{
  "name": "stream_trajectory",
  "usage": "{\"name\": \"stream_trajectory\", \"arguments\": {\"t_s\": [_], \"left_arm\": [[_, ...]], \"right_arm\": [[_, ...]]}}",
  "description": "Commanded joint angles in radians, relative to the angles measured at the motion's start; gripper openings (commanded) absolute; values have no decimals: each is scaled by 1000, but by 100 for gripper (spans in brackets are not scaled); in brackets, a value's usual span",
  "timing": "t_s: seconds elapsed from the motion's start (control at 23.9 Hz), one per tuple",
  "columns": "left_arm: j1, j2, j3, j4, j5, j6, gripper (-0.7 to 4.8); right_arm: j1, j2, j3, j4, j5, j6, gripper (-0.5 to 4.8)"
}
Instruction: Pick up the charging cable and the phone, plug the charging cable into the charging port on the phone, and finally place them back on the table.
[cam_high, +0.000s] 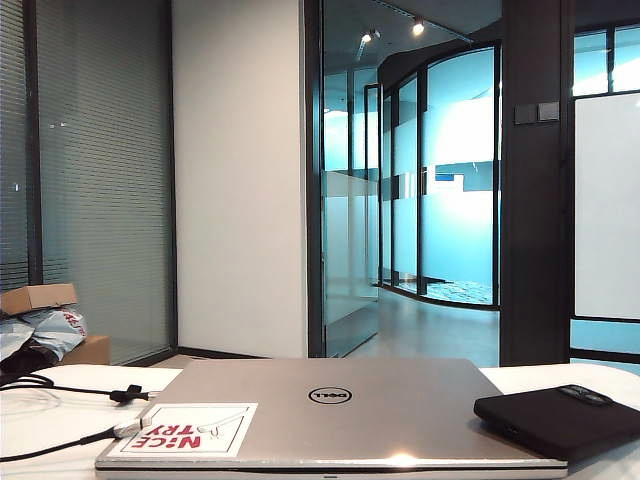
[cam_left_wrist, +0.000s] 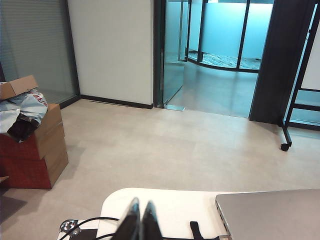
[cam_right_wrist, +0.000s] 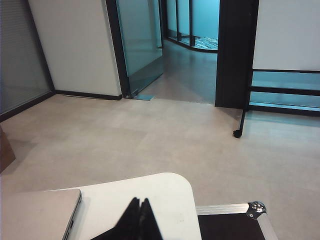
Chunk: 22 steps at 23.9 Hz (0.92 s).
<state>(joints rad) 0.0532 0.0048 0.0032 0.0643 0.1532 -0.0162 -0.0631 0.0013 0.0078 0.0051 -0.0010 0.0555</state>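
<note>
Left gripper (cam_left_wrist: 139, 221) — closed, empty, above my table's (cam_high: 40, 415) near-left edge; right gripper (cam_right_wrist: 140, 220) likewise closed and empty over the near-right edge. Charging cable (cam_high: 60, 390) — left edge, plug tip resting on the laptop's (cam_high: 330, 410) corner. Phone (cam_high: 555, 418) — right edge, overlapping the laptop. Risk: I could drag the cable's plug or nudge the phone off its perch.

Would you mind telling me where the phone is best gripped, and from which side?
Grip the phone across its long edges, probably from above: it lies flat, overlapping the laptop corner, its right end free for the nearer, shut right gripper.
</note>
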Motion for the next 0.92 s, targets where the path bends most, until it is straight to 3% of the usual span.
{"name": "stream_trajectory", "arguments": {"t_s": [0.04,0.33,0.46,0.63,0.92], "left_arm": [[2,1,0,11,0,1,-5],[2,1,0,11,0,1,-5],[2,1,0,13,0,0,-5],[2,1,5,88,0,-121,-6],[2,10,135,87,-1,-121,-6]], "right_arm": [[15,-2,-1,15,2,0,-1],[82,-2,-1,19,116,-16,-1],[82,-2,2,21,90,-14,-1],[82,-2,50,20,47,0,-2],[82,102,239,-3,46,1,-2]]}}
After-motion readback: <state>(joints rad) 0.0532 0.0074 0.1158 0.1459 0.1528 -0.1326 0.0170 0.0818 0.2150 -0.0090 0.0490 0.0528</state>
